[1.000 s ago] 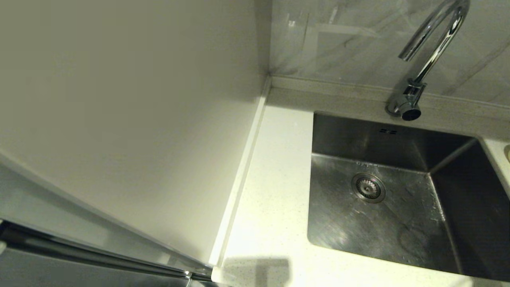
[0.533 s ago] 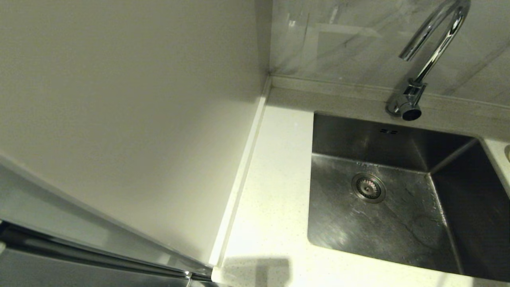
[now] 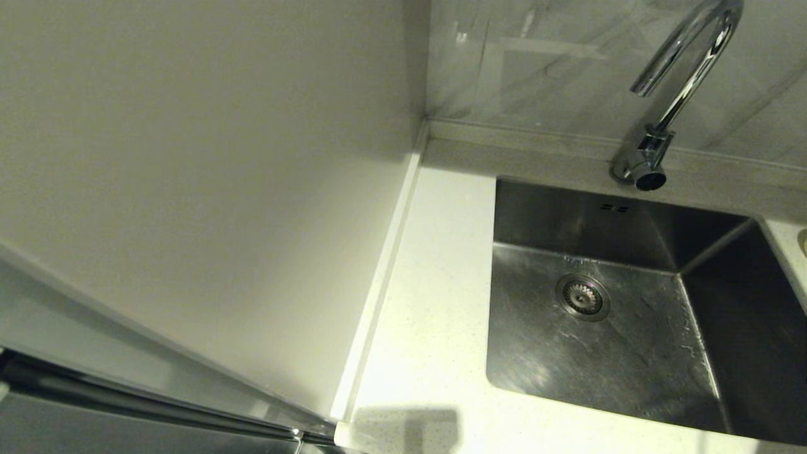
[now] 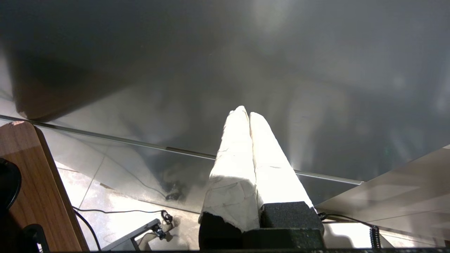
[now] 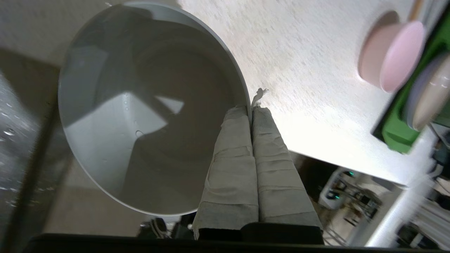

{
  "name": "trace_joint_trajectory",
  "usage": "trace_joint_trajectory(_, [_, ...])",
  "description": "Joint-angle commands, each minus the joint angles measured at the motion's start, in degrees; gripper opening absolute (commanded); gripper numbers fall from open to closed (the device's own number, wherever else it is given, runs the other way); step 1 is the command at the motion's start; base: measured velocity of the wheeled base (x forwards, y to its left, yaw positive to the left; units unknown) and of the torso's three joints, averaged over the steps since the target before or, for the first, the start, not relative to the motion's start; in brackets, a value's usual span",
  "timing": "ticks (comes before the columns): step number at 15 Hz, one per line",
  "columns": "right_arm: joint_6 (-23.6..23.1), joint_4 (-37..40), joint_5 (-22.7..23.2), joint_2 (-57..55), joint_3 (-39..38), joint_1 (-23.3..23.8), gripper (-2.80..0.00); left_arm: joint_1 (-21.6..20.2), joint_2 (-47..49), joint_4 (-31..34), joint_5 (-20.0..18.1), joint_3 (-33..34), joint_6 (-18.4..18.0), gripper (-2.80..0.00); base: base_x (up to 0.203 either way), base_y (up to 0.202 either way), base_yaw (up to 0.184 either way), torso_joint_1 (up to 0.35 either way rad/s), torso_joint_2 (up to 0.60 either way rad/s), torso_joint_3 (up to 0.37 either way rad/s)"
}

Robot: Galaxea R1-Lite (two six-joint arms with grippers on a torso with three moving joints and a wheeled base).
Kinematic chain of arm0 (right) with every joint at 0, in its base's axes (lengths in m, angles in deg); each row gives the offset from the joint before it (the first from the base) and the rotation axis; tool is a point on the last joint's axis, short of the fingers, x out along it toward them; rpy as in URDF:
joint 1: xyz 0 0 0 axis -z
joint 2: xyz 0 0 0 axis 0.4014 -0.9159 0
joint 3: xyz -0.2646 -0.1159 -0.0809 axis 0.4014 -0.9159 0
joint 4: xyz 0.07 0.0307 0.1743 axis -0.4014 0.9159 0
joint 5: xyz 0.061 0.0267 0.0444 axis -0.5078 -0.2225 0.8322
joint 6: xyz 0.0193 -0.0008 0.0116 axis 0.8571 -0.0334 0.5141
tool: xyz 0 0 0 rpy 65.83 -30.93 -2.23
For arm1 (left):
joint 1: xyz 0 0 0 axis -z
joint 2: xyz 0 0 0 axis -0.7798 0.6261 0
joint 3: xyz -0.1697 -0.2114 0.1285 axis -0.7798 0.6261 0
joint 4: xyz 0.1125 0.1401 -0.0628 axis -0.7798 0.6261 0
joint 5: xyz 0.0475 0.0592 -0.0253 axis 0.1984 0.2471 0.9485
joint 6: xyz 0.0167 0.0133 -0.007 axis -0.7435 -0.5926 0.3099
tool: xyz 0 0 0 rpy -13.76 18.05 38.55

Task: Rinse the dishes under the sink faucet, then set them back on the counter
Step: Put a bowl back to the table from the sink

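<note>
In the right wrist view my right gripper (image 5: 251, 109) is shut on the rim of a pale grey-white bowl (image 5: 140, 105), one of the dishes. One finger is inside the rim and the other outside. The bowl hangs tilted over the speckled counter (image 5: 309, 70), beside the wet steel of the sink (image 5: 14, 140). In the head view the sink (image 3: 618, 353) holds no dishes, its drain (image 3: 582, 296) is uncovered, and no water runs from the chrome faucet (image 3: 678, 94). Neither arm shows there. My left gripper (image 4: 248, 112) is shut on nothing, down by a grey panel.
A pink dish (image 5: 393, 56) lies on the counter next to a green rack (image 5: 397, 133) with more dishes. A plain pale side panel (image 3: 189, 189) borders the counter strip (image 3: 429, 302) left of the sink. Floor cables and a wooden tabletop (image 4: 38, 182) lie below the left gripper.
Only the wet sheen on the sink floor has shifted a little; nothing else in the head view has moved.
</note>
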Motion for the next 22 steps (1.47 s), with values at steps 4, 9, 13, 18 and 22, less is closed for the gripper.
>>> trace_joint_trajectory(4, [-0.1,-3.2,3.3,-5.2,-0.1,1.2,-2.8,0.0,0.0,0.0,0.0,0.2,0.0,-2.8,0.0,0.0,0.0,0.0,0.0,0.0])
trace_joint_trajectory(9, [0.0,-8.0,3.3,-8.9,0.2,1.2,-2.8,0.0,0.0,0.0,0.0,0.2,0.0,-2.8,0.0,0.0,0.0,0.0,0.0,0.0])
trace_joint_trajectory(13, [-0.2,-10.8,4.0,-10.1,0.0,1.2,-2.8,0.0,0.0,0.0,0.0,0.2,0.0,-2.8,0.0,0.0,0.0,0.0,0.0,0.0])
trace_joint_trajectory(18, [-4.9,-16.2,4.9,-10.7,0.1,1.2,-2.8,0.0,0.0,0.0,0.0,0.2,0.0,-2.8,0.0,0.0,0.0,0.0,0.0,0.0])
trace_joint_trajectory(22, [-5.4,-16.3,4.9,-10.7,0.0,1.2,-2.8,0.0,0.0,0.0,0.0,0.2,0.0,-2.8,0.0,0.0,0.0,0.0,0.0,0.0])
